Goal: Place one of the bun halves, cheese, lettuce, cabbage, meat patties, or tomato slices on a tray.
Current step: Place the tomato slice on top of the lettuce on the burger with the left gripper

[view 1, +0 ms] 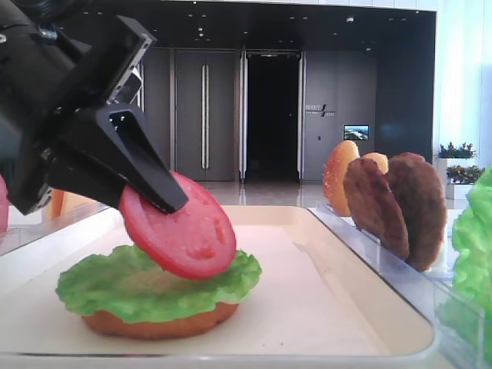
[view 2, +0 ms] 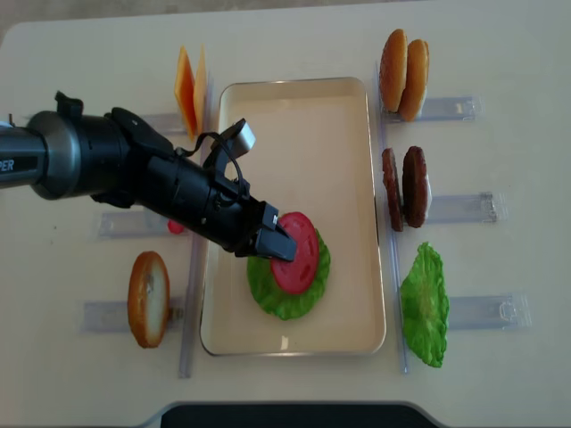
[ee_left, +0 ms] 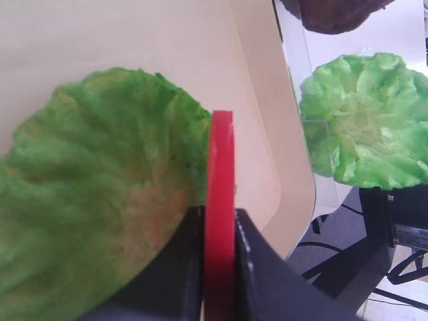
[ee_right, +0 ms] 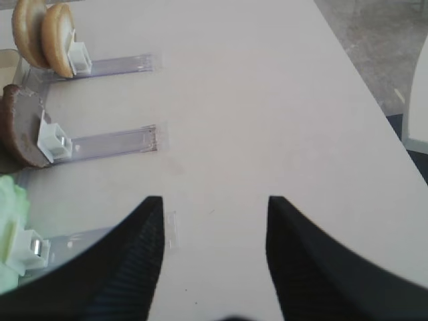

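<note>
right now the left gripper (view 2: 275,242) is clamped tight on the edge of a tomato slice (view 1: 181,225), pinching the thick red disc between its black fingers, and the slice hangs tilted over the lettuce (view 1: 157,283) with its lower edge at or just above the leaf, too close to call. that ruffled green leaf sits on a bun half (view 1: 157,323), orange-brown and smooth, toward the near left part of the tray (view 2: 348,134), a cream-white plastic rectangle with rounded corners and a low rim. so the step in hand looks like the placing itself: the slice is over the stack but not yet lying flat. next move, as i judge it, calls for levelling the disc, easing it down onto the leaf, then letting the jaws part and backing away without dragging it off the soft frilly surface. off the tray's right edge, rough dark meat patties (view 2: 404,187), two more golden bun halves (view 2: 403,75) and a second lettuce leaf (view 2: 426,305) stand in clear racks. the right gripper (ee_right: 214,261) hovers over bare desk, ribbed fingers spread, holding nothing.
</note>
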